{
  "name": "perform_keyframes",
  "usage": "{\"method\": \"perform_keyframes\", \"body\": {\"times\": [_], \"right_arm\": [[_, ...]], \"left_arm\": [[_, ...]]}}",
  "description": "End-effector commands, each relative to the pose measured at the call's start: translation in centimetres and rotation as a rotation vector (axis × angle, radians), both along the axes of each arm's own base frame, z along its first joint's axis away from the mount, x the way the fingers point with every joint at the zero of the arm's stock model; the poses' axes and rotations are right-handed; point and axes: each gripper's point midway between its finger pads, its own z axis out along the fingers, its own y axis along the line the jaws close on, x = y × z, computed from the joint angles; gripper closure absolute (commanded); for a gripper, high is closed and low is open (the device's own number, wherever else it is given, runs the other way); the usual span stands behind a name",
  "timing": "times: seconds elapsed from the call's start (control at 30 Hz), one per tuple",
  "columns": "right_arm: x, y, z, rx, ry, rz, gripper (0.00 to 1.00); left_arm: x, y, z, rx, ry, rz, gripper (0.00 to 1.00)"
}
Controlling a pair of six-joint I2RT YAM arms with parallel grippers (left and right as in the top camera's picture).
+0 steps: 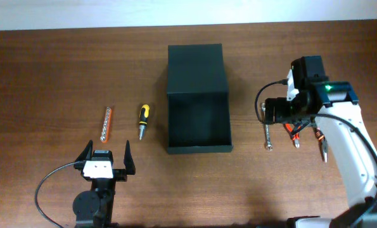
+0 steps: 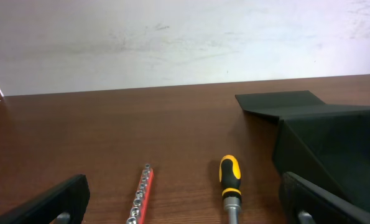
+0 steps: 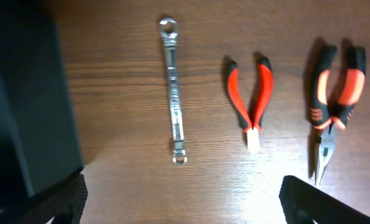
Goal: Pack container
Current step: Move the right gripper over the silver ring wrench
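One container (image 1: 194,69), five tools (image 1: 143,117)

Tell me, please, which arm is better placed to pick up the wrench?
Right: the right pincer, open, hovers over the wrench, whereas the left pincer sits left of the container, near the screwdriver.

Dark matte container (image 1: 197,68) centre; left: orange socket rail (image 1: 107,123), yellow-black screwdriver (image 1: 143,119); right: steel wrench (image 3: 175,93), red cutters (image 3: 251,124), red-black long-nose pliers (image 3: 329,119).

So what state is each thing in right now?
Container: open, lid folded back, looks empty.
Left gripper: open, empty.
Right gripper: open, empty.
Screwdriver: lying loose.
Socket strip: lying loose.
Wrench: lying loose.
Red pliers: lying loose.
Long-nose pliers: lying loose.
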Motion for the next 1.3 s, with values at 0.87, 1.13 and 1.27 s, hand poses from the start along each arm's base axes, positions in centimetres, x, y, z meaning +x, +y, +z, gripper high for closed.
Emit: {"method": "perform_keyframes", "body": {"times": [0.87,1.13,1.27], "right_arm": [[3.9,-0.2,-6.8,0.039,0.094,0.11,0.01],[3.8,-0.2,-6.8,0.028,0.097,0.172,0.01],[3.8,-0.2,-6.8,0.028,0.097,0.172,0.01]], "left_arm": [[0.0,0.2,-0.1,-0.008,-0.001,0.012,0.01],[0.0,0.2,-0.1,-0.008,-0.001,0.012,0.01],[0.0,0.2,-0.1,-0.008,-0.001,0.012,0.01]]}}
